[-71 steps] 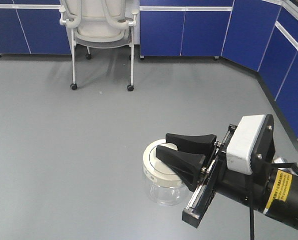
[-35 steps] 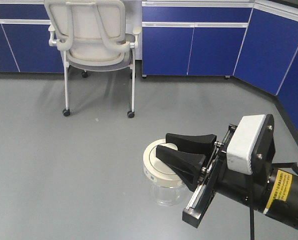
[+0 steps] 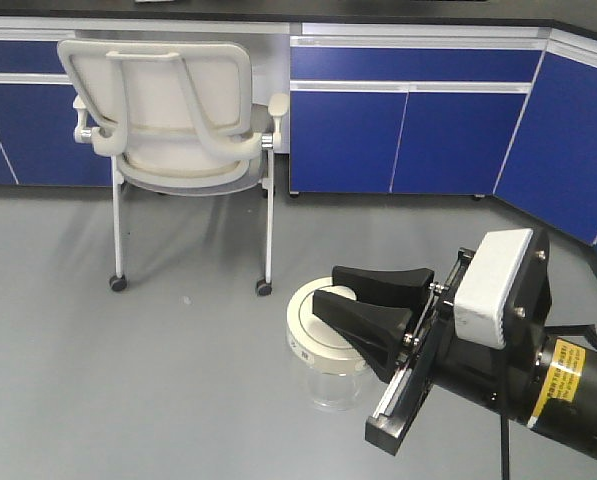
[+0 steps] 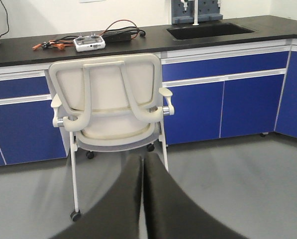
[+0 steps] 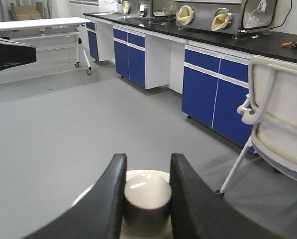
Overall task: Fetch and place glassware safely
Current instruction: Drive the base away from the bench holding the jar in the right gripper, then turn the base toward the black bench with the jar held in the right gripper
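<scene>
The glassware (image 3: 328, 378) is a small clear jar with a cream-white lid, hanging above the grey floor at the lower middle of the front view. My right gripper (image 3: 328, 290) is shut on the lid's central knob. In the right wrist view, the two black fingers of the right gripper (image 5: 147, 164) press on either side of the glassware's round knob (image 5: 147, 196). The left gripper (image 4: 142, 162) shows in the left wrist view and at the left edge of the right wrist view. Its fingers are pressed together with nothing between them, and it points at the chair.
A cream wheeled chair (image 3: 178, 130) stands ahead to the left, in front of blue cabinets (image 3: 398, 130). On the black counter (image 4: 138, 42) lie cables and a white controller, with a sink (image 4: 208, 30) to the right. Further cabinets and a white table (image 5: 39, 22) show in the right wrist view.
In the front view the chair and cabinets have slid downward and grown larger. The right gripper and the jar keep the same place in the frame.
</scene>
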Robot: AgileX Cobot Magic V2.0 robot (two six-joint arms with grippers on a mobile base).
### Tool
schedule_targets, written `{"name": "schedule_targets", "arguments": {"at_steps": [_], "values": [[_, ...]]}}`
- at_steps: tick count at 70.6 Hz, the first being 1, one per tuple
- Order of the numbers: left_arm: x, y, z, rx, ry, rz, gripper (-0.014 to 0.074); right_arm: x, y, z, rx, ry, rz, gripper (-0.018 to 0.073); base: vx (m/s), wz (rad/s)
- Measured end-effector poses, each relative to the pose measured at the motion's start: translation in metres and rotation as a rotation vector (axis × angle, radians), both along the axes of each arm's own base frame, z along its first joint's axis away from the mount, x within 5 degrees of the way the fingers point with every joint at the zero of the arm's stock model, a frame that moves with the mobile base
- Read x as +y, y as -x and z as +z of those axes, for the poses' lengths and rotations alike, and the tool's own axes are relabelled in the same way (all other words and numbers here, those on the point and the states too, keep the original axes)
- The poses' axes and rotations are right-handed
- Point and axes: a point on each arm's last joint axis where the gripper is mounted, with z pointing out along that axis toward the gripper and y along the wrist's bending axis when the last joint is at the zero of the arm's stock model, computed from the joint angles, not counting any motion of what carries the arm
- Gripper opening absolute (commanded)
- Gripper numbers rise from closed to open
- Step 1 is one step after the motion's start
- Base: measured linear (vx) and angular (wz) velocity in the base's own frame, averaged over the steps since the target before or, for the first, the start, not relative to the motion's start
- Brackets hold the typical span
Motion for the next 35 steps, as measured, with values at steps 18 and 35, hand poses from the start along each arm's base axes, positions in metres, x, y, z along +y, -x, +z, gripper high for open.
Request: {"name": "schedule_targets", "arguments": {"at_steps": [18,35], "values": [[0.0,0.0,0.0,0.0,0.0,0.0,-0.0007,0.0001,-0.0001,-0.0002,0.001,0.001,0.0,-0.0001,0.4,-0.09],[0.0,0.0,0.0,0.0,0.0,0.0,-0.0007,0.0001,-0.0001,-0.0001,0.001,-0.001,0.0,-0.0001,0.28,-0.41]]}}
